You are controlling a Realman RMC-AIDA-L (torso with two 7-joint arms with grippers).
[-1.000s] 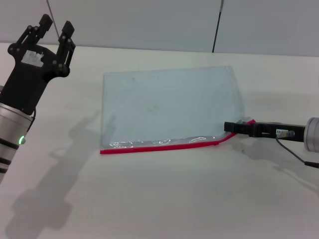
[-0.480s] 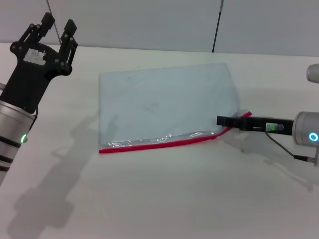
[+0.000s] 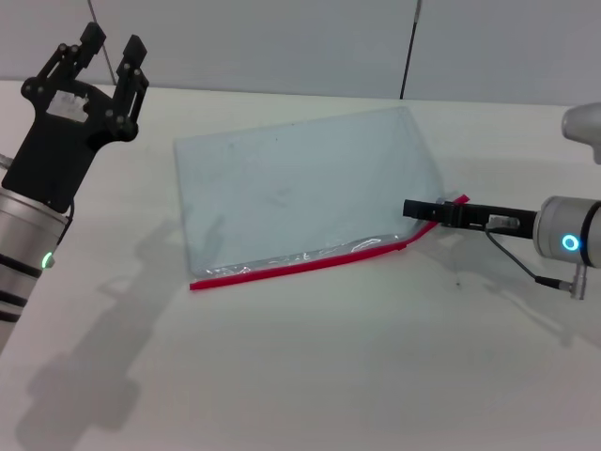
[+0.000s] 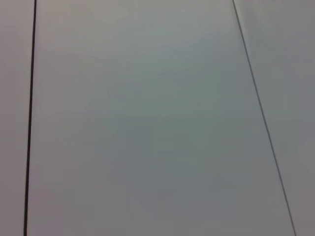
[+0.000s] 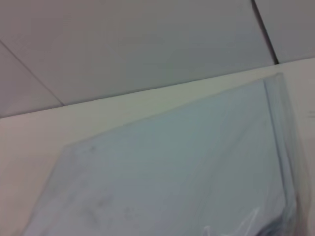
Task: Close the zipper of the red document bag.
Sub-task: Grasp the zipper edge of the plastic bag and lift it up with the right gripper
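Note:
The red document bag [image 3: 300,193], a flat translucent pale blue pouch, lies on the white table [image 3: 329,376] in the head view. Its zipper [image 3: 300,267] is the red strip along the near long edge, curving up at the right end. My right gripper [image 3: 410,208] reaches in from the right, low over the table, and is shut on that right end of the zipper, with a red tab sticking out behind its fingers. The right wrist view shows the bag [image 5: 187,172] close up. Far to the left of the bag, my left gripper [image 3: 111,49] is raised, open and holding nothing.
A pale wall with dark vertical seams [image 3: 409,47] stands behind the table's far edge. The left wrist view shows only that wall [image 4: 147,123]. Shadows of the left arm fall on the table's left part.
My right gripper has moved left and away from me with the zipper end. The bag has turned with it, its right end swinging toward the far edge. The left arm has barely moved.

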